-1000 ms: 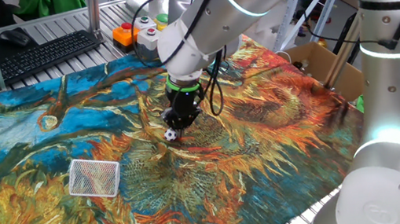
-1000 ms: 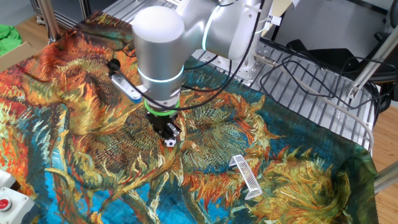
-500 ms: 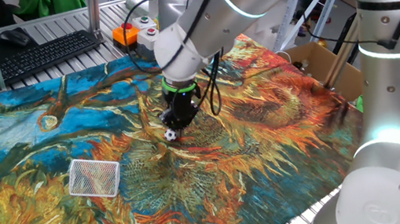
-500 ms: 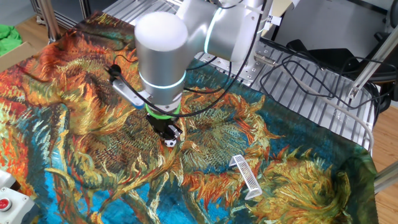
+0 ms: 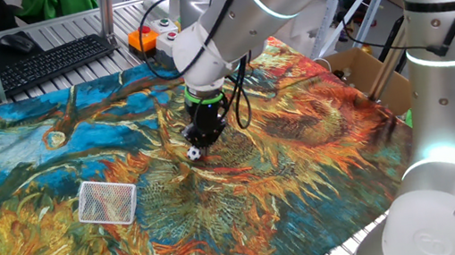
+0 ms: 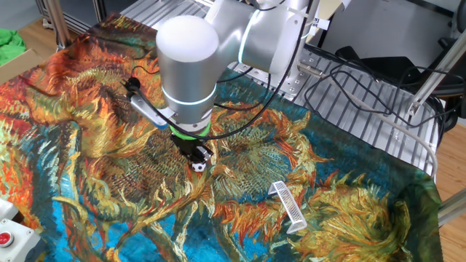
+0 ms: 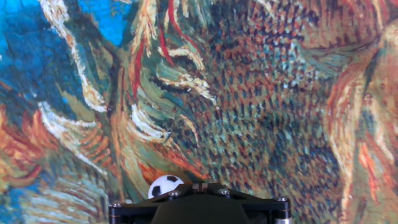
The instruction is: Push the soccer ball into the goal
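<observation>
The soccer ball (image 5: 193,153) is a tiny white ball with black patches on the sunflower-print cloth. It also shows in the other fixed view (image 6: 197,167) and at the bottom edge of the hand view (image 7: 164,186). My gripper (image 5: 203,137) stands just behind the ball, low over the cloth, with its black fingers together and its tip touching or nearly touching the ball; it also shows in the other fixed view (image 6: 196,154). The goal (image 5: 107,202), a small white mesh frame, lies on the cloth to the front left, well apart from the ball. It also shows in the other fixed view (image 6: 288,206).
A keyboard (image 5: 55,62) and a box with coloured buttons (image 5: 161,34) sit beyond the cloth's far edge. A cardboard box (image 5: 373,72) stands at the right. The arm's grey base column (image 5: 447,113) rises at the front right.
The arm's upper links have swung slightly to the left. The gripper tip and the ball stay at almost the same spot.
</observation>
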`<state>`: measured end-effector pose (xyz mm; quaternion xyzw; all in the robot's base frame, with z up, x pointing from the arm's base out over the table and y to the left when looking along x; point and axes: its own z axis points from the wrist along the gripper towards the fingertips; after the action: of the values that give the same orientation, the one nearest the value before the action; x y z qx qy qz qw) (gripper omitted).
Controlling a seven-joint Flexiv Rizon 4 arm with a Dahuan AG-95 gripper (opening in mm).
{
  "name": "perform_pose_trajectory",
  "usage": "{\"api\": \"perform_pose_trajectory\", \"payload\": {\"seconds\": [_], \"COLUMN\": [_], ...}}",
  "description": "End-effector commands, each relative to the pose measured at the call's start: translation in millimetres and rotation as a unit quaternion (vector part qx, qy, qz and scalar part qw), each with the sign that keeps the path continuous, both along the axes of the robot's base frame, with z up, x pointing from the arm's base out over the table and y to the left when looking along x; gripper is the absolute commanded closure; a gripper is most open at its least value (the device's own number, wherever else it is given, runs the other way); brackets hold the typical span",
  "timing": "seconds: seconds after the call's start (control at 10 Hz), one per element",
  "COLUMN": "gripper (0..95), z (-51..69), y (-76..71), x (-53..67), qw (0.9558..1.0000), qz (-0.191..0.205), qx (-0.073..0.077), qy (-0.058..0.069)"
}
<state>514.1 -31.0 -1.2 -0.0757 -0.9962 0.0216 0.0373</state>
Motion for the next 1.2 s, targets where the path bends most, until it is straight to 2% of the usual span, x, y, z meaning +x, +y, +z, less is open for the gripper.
{"api": "perform_pose_trajectory", "payload": {"seconds": [0.1,0.3,0.5,0.7,1.1,1.2], "gripper": [95.0,95.0,95.0,95.0,95.0,95.0], "z": [-2.8,-2.8,-2.6,1.0,1.0,4.0], "y": [-0.7,-0.7,-0.4,6.4,8.7,11.7], "x": [-2.3,-2.3,-2.3,-3.7,-3.6,-4.5], "qw": [1.0000,1.0000,1.0000,0.9999,0.9999,1.0000], "qz": [-0.003,-0.002,0.005,-0.001,0.003,0.002], "qx": [-0.008,-0.006,0.003,0.010,0.009,0.009], "qy": [-0.003,-0.003,0.001,0.005,0.004,0.003]}}
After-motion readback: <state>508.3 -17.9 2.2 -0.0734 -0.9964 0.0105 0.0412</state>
